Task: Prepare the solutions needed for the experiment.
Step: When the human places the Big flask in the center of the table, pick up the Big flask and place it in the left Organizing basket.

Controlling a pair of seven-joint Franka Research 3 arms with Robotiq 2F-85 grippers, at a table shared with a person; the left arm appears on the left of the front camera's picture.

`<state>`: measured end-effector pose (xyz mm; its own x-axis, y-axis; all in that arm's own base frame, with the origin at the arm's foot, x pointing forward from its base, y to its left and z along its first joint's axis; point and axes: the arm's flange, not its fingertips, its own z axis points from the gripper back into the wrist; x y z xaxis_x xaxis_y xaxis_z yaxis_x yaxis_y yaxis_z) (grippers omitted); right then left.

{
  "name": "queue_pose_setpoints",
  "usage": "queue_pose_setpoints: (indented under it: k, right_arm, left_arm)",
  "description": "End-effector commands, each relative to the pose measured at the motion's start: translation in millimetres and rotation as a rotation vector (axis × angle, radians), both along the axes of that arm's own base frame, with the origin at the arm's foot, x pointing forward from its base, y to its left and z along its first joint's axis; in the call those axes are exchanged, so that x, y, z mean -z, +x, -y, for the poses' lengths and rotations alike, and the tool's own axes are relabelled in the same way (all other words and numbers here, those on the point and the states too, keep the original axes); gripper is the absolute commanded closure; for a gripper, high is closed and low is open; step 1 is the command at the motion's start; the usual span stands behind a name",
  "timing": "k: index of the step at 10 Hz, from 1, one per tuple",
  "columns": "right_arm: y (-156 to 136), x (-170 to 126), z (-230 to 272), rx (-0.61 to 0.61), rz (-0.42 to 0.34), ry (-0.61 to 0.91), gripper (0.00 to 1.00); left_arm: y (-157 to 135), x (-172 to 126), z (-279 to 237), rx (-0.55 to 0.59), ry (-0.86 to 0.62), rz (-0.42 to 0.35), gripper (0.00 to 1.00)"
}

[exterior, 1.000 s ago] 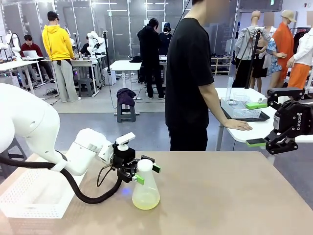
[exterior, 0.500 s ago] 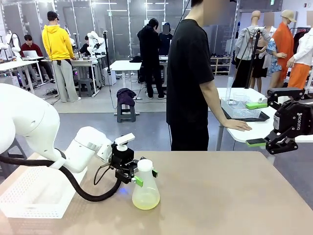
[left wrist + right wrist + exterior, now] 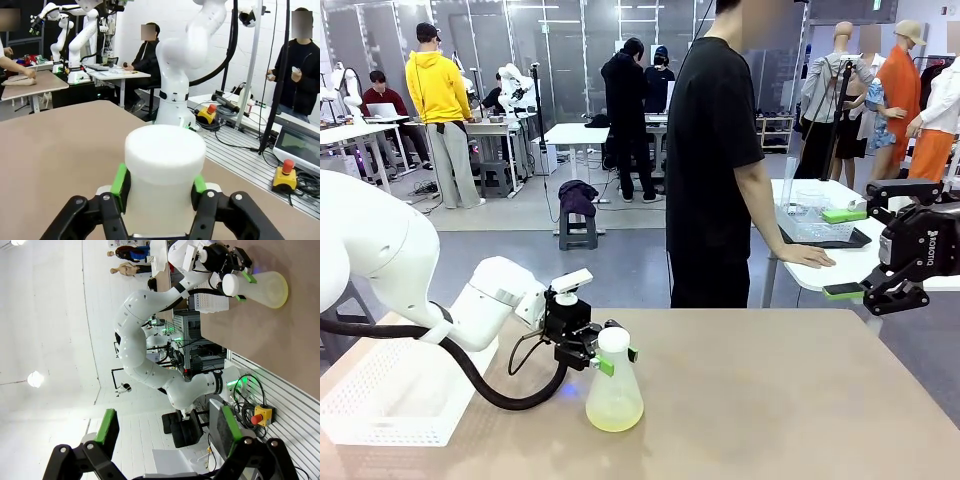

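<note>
The left claw (image 3: pixel 608 358) is clenched on the neck of the flask (image 3: pixel 614 398), just under its white cap (image 3: pixel 165 146). In the left wrist view both green pads (image 3: pixel 120 179) press against opposite sides of the neck, with no gap visible. The flask body hangs directly below the claw and appears to rest on the bench (image 3: pixel 770 400), though contact at the base cannot be confirmed.

The right claw (image 3: pixel 868 292) is released. Its jaws stand wide apart with nothing between them, and it hovers well away from the flask, off toward the bench's far right edge.

Step in hand: securing the flask. The grasp looks complete, so the next move is probably a lift or a carry. That calls for keeping the flask upright and the motion smooth, since the grip sits high on a narrow neck and the weight is low.

Contents: the flask holds a shallow layer of solution (image 3: pixel 613 417), pale yellow and see-through, covering only the bottom. A white perforated basket (image 3: pixel 380 405) sits to the left of the left claw, near the arm; nothing is visible in it from here.
</note>
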<state>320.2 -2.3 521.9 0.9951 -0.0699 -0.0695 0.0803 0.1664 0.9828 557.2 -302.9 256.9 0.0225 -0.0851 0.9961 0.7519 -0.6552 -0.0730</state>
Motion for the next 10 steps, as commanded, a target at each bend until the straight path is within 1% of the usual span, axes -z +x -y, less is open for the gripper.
queue_pose_setpoints:
  k: [1,2,4,5,6,7,8,9,10]
  right_arm:
    - [0.9,-1.0,0.3,-0.002,0.009,0.012,0.00]
    - [0.9,-1.0,0.3,-0.002,0.009,0.012,0.00]
    - [0.9,-1.0,0.3,-0.002,0.009,0.012,0.00]
    - [0.9,-1.0,0.3,-0.002,0.009,0.012,0.00]
    - [0.9,-1.0,0.3,-0.002,0.009,0.012,0.00]
    - [0.9,-1.0,0.3,-0.002,0.009,0.012,0.00]
    - [0.9,-1.0,0.3,-0.002,0.009,0.012,0.00]
    - [0.9,-1.0,0.3,-0.002,0.009,0.012,0.00]
    - [0.9,-1.0,0.3,-0.002,0.009,0.012,0.00]
  left_arm:
    - [7.6,-1.0,2.3,0.025,0.005,-0.050,0.81]
    - [7.8,-1.4,2.2,0.027,0.006,-0.055,1.00]
    - [7.4,-2.6,-1.0,0.030,0.001,-0.059,1.00]
    - [7.1,-3.8,-1.8,0.030,0.000,-0.052,0.63]
    - [6.0,-4.9,-3.0,0.037,0.001,-0.054,0.63]
    - [4.7,-5.9,-3.9,0.043,0.003,-0.051,0.82]
    - [4.1,-9.1,-5.7,0.049,-0.014,-0.059,0.63]
    - [3.1,-11.5,-7.0,0.051,-0.005,-0.053,1.00]
    - [1.8,-13.5,-8.2,0.056,-0.008,-0.043,0.82]
